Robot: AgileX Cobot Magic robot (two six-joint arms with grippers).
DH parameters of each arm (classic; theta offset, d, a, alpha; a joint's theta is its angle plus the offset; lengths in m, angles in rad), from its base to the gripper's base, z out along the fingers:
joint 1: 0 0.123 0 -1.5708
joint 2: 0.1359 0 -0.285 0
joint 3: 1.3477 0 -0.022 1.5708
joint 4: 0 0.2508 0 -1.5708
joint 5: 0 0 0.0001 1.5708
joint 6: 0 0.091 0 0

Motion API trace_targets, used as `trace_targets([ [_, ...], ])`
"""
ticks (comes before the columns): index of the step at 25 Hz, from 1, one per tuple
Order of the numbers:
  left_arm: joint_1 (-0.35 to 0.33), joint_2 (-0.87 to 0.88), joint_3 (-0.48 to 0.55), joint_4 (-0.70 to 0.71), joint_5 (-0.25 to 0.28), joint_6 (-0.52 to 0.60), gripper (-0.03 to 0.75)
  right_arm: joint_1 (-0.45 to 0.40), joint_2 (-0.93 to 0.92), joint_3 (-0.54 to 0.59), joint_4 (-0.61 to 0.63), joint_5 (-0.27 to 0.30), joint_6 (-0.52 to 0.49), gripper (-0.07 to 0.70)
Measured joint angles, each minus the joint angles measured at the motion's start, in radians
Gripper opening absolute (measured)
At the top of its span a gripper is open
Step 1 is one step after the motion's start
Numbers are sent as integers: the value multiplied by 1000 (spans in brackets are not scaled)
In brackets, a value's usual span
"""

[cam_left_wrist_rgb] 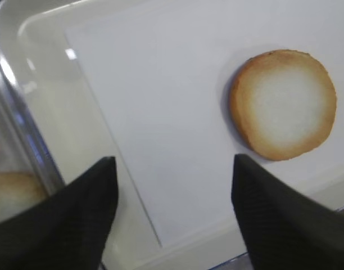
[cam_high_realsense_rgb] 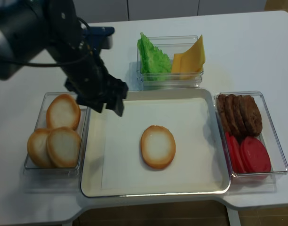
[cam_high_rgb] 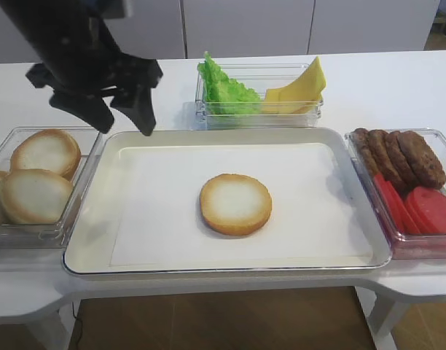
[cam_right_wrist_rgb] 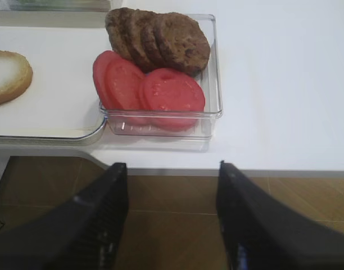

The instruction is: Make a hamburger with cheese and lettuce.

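Observation:
The hamburger is one bun half [cam_high_rgb: 235, 204], pale face up, alone on the white paper in the middle of the tray [cam_high_rgb: 84, 240]; it also shows in the other overhead view [cam_high_realsense_rgb: 158, 146] and in both wrist views [cam_left_wrist_rgb: 283, 111] [cam_right_wrist_rgb: 6, 76]. Green lettuce [cam_high_rgb: 223, 89] and yellow cheese [cam_high_rgb: 299, 91] share a clear box behind the tray. My left gripper [cam_high_rgb: 127, 125] [cam_left_wrist_rgb: 173, 163] is open and empty above the tray's rear left corner, left of the bun. My right gripper [cam_right_wrist_rgb: 171, 166] is open and empty, low off the table's front edge.
A clear box of spare bun halves [cam_high_rgb: 33, 182] stands left of the tray. A clear box with dark patties [cam_high_rgb: 401, 157] and red tomato slices [cam_high_rgb: 427, 208] stands right of it, straight ahead of the right gripper. Brown floor lies below the table's front edge.

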Motion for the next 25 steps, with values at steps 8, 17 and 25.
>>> trace_targets([
  [8, 47, -183, 0, 174, 75, -45, 473, -2, 0, 2, 0, 0, 0, 339],
  [17, 260, -441, 6, 182, 91, -49, 473, -2, 0, 2, 0, 0, 0, 313],
  [25, 368, -701, 218, 216, 97, -55, 471, -2, 0, 2, 0, 0, 0, 295],
])
